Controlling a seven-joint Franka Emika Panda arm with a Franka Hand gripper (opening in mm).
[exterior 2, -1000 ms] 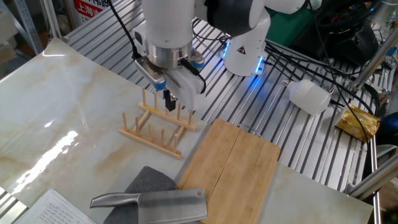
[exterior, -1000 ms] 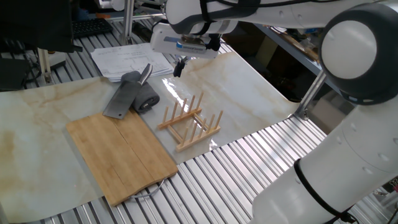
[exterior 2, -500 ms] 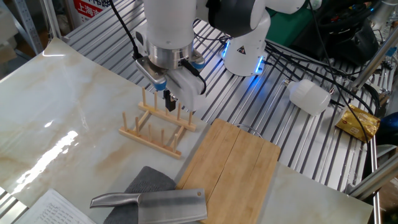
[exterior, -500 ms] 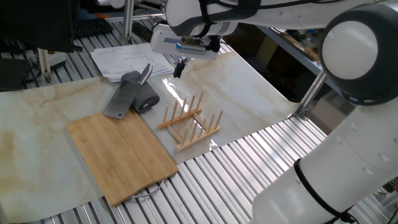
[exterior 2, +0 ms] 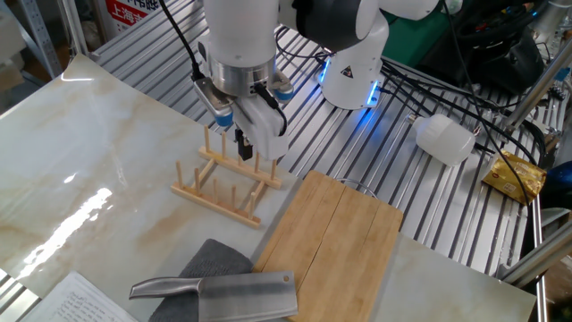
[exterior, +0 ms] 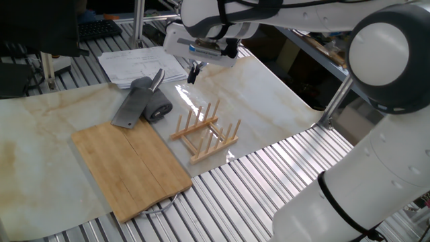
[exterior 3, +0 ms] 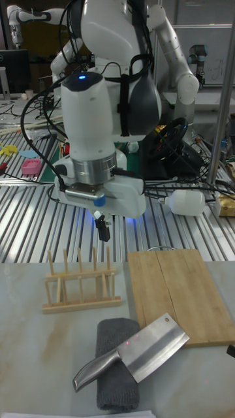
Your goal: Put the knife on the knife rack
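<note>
The knife (exterior 3: pixel 149 351) has a broad grey blade and a silvery handle. It lies flat, partly on a dark grey rolled cloth (exterior 3: pixel 116 379), apart from my gripper. It also shows as the knife (exterior: pixel 132 105) and the knife (exterior 2: pixel 234 296). The knife rack (exterior 3: pixel 79 285) is light wood with upright pegs and stands empty; it is also the knife rack (exterior: pixel 206 133) and the knife rack (exterior 2: pixel 228 182). My gripper (exterior 3: pixel 102 230) hangs above the rack's right end, fingers together, holding nothing. The gripper (exterior: pixel 193 72) and the gripper (exterior 2: pixel 242 146) appear in both fixed views too.
A bamboo cutting board (exterior 3: pixel 179 294) lies beside the rack and touches the knife's blade tip. Paper sheets (exterior: pixel 141 66) lie behind the cloth. A white bottle (exterior 2: pixel 444 139) and a yellow packet (exterior 2: pixel 516 175) rest on the metal slats beyond the marble mat.
The gripper has stayed at the same height above the rack. The knife, cloth and rack have not moved.
</note>
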